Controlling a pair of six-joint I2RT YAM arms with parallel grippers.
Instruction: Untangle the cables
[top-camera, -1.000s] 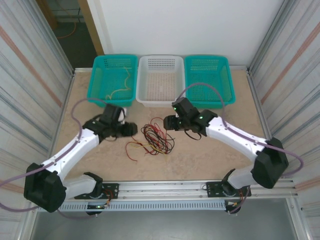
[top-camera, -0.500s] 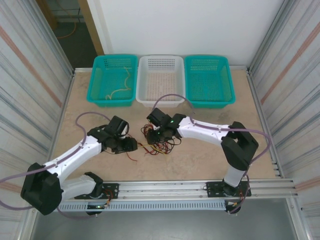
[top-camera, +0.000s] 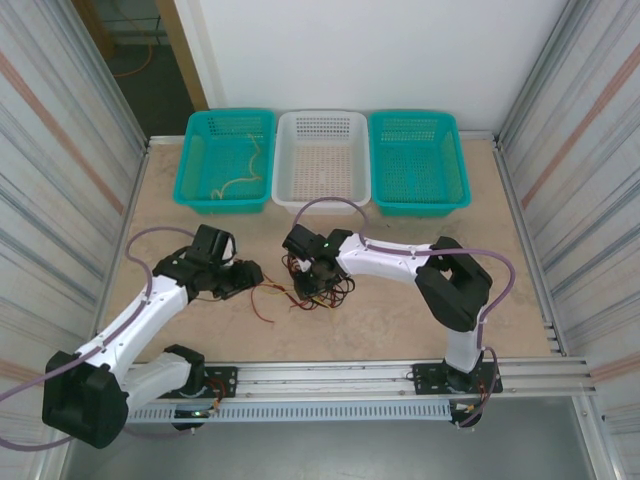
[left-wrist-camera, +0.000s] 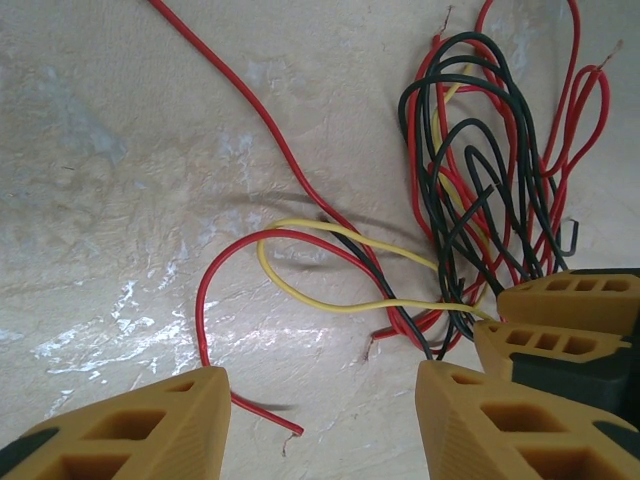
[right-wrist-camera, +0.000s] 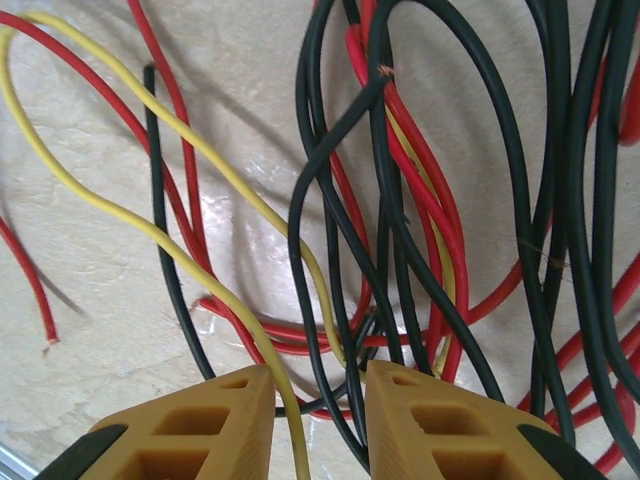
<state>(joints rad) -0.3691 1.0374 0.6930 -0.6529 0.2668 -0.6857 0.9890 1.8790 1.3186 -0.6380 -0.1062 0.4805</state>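
Your right claw sits low over the counter, its jaws a narrow way apart and not pinched shut. A yellow strand and a black strand run through the gap, and neither is squeezed. Just ahead of its fingertips lie the tangled cables, red and black loops crossing over one another. More yellow and red runs out to the claw's left.

Your left claw stands half open and holds nothing. A loose red end lies on the counter between its fingers. Ahead of it a yellow loop and a red arc spread out flat. Ahead and to its right is the tangle, with the right claw's fingers at its near edge.

Well beyond both claws, three baskets stand in a row at the far edge of the counter: a teal basket, a white basket and a second teal basket. A pale cable lies in the first one, beyond your left claw.
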